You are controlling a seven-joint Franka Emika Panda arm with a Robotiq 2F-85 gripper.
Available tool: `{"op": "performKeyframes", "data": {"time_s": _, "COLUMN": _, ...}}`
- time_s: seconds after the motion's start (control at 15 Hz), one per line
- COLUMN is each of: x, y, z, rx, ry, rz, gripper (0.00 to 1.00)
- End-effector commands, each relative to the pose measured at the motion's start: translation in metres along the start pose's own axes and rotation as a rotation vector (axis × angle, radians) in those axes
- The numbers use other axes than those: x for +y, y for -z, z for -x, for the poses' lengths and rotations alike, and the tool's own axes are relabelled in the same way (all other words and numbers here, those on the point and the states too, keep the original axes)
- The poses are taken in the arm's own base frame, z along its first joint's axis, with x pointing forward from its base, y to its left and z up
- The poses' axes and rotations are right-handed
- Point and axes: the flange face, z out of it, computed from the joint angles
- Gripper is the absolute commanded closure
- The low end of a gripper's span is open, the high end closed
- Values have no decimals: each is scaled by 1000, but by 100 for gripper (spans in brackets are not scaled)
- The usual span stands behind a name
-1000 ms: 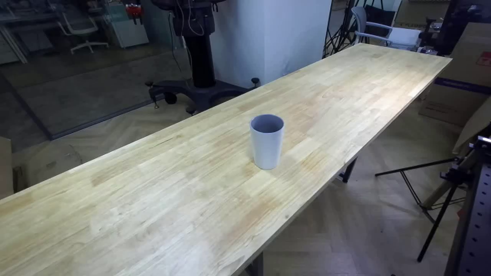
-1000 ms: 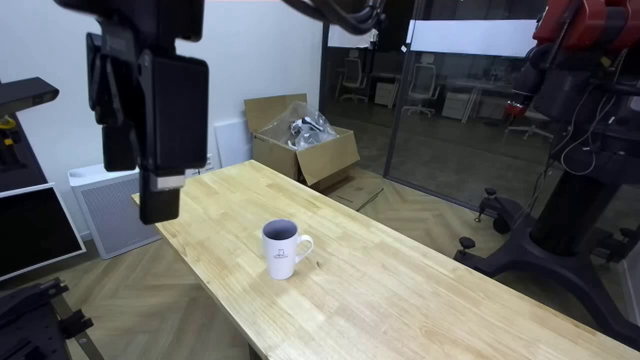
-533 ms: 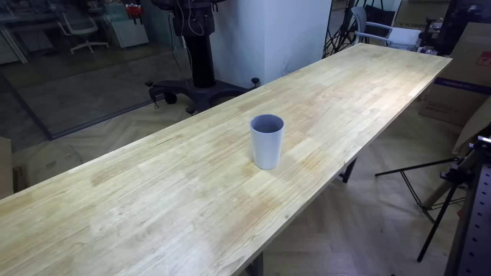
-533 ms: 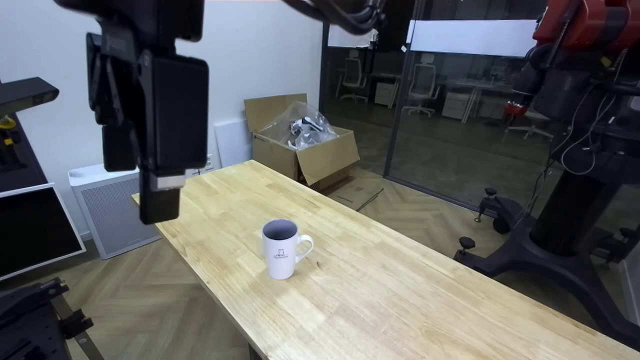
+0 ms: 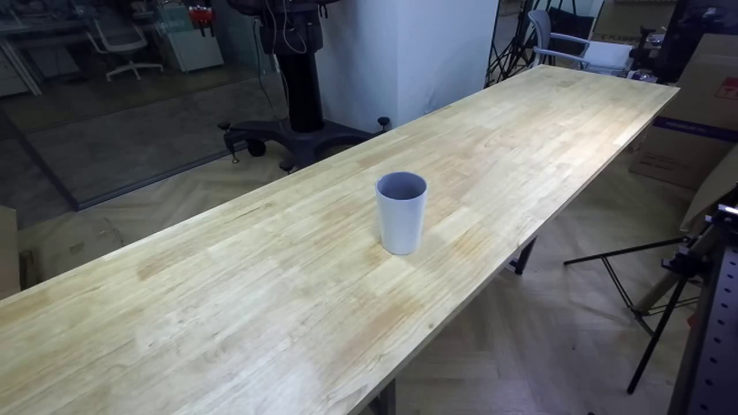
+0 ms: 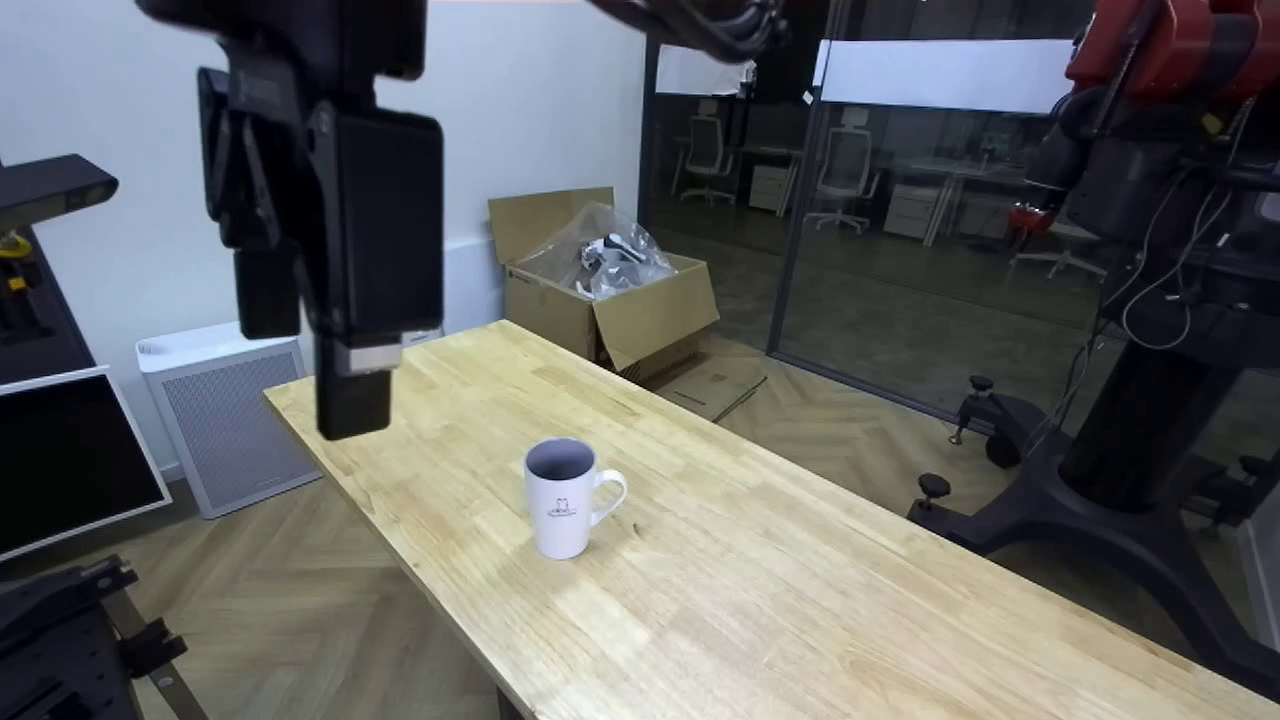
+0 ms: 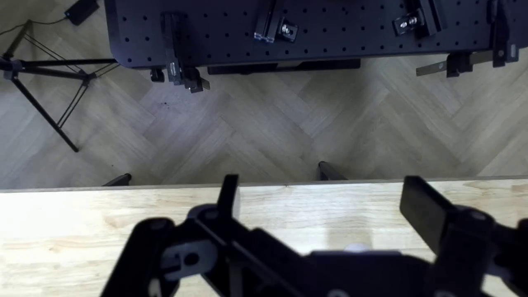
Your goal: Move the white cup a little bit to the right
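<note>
The white cup (image 5: 402, 225) stands upright on the wooden table. In an exterior view it shows a handle on its right side and a small dark print (image 6: 561, 505); its inside is bluish grey. In the wrist view only a small pale piece of it (image 7: 357, 247) shows past the gripper body, and the rest is hidden. My gripper (image 7: 319, 196) is open and empty, its two black fingers wide apart over the table. In an exterior view the gripper (image 6: 353, 400) hangs in the air up and left of the cup, apart from it. It is out of sight in the remaining exterior view.
The long wooden table (image 5: 230, 300) has a straight edge, seen across the wrist view (image 7: 284, 184). A dark perforated bench (image 7: 247, 37) lies beyond a floor gap. A tripod (image 7: 45, 107) stands there. A cardboard box (image 6: 610, 290) and another robot's stand (image 6: 1130, 420) are behind the table.
In an exterior view my gripper has moved a little to the right and slightly up in the picture. It stays open. The cup has not moved.
</note>
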Motion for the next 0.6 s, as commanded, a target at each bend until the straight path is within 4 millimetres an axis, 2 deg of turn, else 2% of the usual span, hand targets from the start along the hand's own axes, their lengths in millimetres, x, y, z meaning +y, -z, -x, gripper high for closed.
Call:
{"op": "performKeyframes", "data": {"time_s": 0.0, "x": 16, "y": 6, "z": -31, "rx": 108, "ry": -69, "rz": 17, "gripper": 0}}
{"op": "performKeyframes", "data": {"time_s": 0.13, "x": 28, "y": 7, "z": -58, "rx": 184, "ry": -88, "rz": 50, "gripper": 0}}
{"op": "performKeyframes", "data": {"time_s": 0.33, "x": 38, "y": -5, "z": -115, "rx": 242, "ry": -106, "rz": 114, "gripper": 0}}
{"op": "performKeyframes", "data": {"time_s": 0.53, "x": 29, "y": -26, "z": -168, "rx": 199, "ry": -74, "rz": 151, "gripper": 0}}
